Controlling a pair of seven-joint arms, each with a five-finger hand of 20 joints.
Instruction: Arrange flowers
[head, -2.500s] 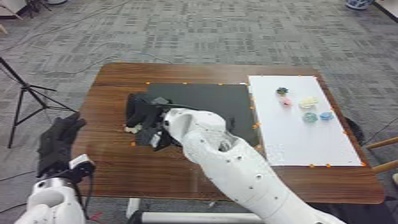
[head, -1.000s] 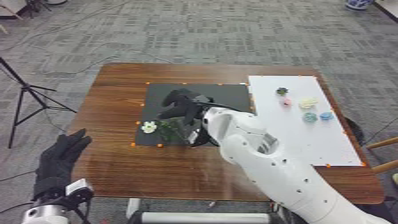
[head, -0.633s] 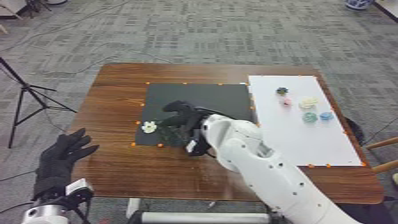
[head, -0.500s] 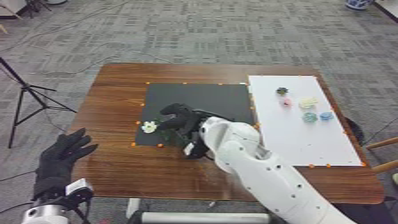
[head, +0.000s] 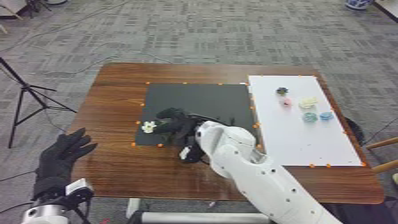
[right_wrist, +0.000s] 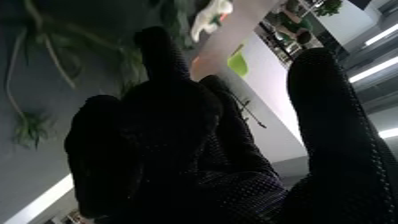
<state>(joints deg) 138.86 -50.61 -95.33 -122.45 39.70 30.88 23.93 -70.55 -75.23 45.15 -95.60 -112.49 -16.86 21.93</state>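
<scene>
Operator, you have the white flower (head: 148, 127) lying near the near-left corner of the black mat (head: 200, 95), its bloom toward the mat's left edge, and the right hand (head: 180, 123) is low beside it, on the side away from that edge. That placing would suit an approach to the stem rather than the petals, sparing the soft head; this is a judgement, as the glove covers much of what lies beneath. On the white sheet (head: 289, 142) you have a dark green plant (head: 282, 91), a pink flower (head: 285, 102), a cream flower (head: 307, 102), a teal flower (head: 310, 117) and a blue flower (head: 326, 116), set apart from the work, presumably as stock or finished placements (your plan will say which). Fingers, right hand: loosely extended, some slightly bent, the thumb well apart from them; no grip found. Green leaves (right_wrist: 32, 127) lie close by in the wrist view, but whether the glove touches any, you cannot tell from here. Fingers, left hand (head: 62, 154): relaxed and spread, holding nothing, beside the table's (head: 133, 170) left edge, which leaves the right arm its working room.
</scene>
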